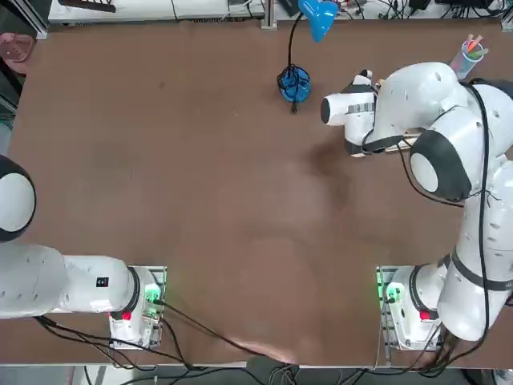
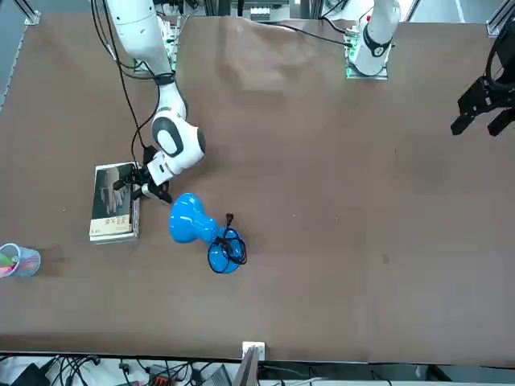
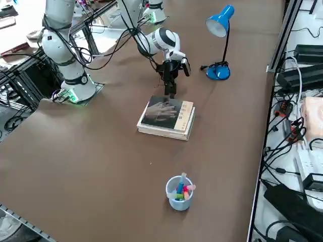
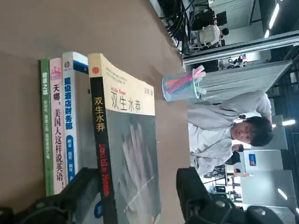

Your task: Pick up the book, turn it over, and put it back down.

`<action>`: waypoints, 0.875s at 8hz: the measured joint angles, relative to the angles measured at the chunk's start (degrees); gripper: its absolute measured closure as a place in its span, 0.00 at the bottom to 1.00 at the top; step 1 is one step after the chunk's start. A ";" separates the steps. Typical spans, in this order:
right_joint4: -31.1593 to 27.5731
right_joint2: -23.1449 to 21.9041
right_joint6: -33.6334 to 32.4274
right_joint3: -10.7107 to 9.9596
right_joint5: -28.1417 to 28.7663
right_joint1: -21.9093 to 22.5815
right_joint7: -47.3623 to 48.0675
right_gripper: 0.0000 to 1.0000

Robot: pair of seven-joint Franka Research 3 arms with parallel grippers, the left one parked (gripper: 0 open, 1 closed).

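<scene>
I see the book grey cover up, topping a stack of 4 books on the table. My right gripper hangs wide open at its edge, empty. Near the stack, a clear cup holds coloured markers.

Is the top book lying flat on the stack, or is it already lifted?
Flat. The top book lies grey cover up on the stack, not lifted; the right gripper is open at its edge.
</scene>
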 joint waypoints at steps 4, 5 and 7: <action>-1.58 -3.90 2.58 -0.05 0.01 -1.27 0.07 0.00; -1.94 -4.39 3.37 -0.05 0.01 -1.81 0.07 0.00; -2.35 -4.59 4.50 -0.06 0.01 -2.33 0.08 0.00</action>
